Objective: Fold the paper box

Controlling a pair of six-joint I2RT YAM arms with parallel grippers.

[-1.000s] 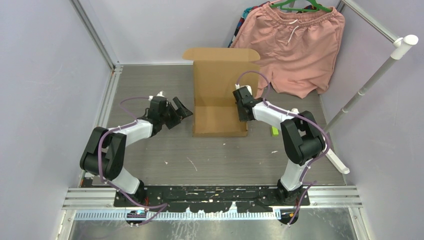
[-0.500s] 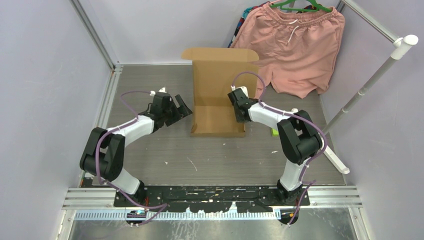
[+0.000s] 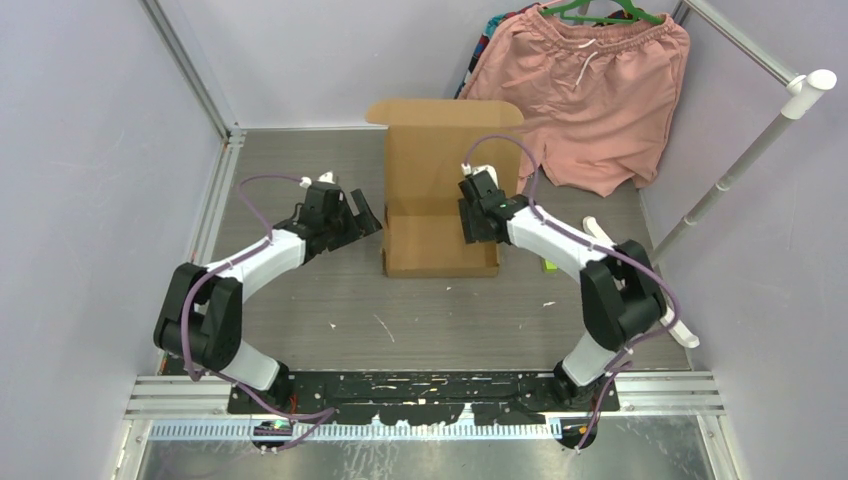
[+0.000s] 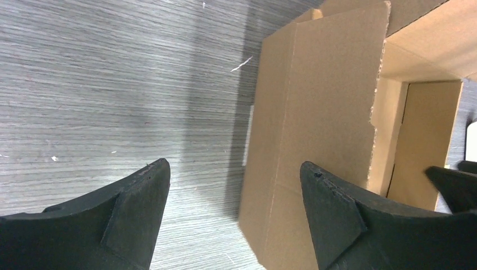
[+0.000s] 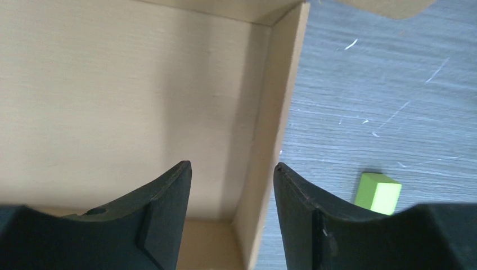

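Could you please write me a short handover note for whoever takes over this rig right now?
Left gripper: open and empty, just outside the left wall of the box.
Right gripper: open, astride the right wall, not clamping it.
Box: mid-table, with the front and side walls standing and the large back flap upright.
Done: the tray shape is formed.
Left: probably fold the back flap down over the tray and tuck it in.
Also there: a small green block on the table right of the box; pink shorts hanging behind.
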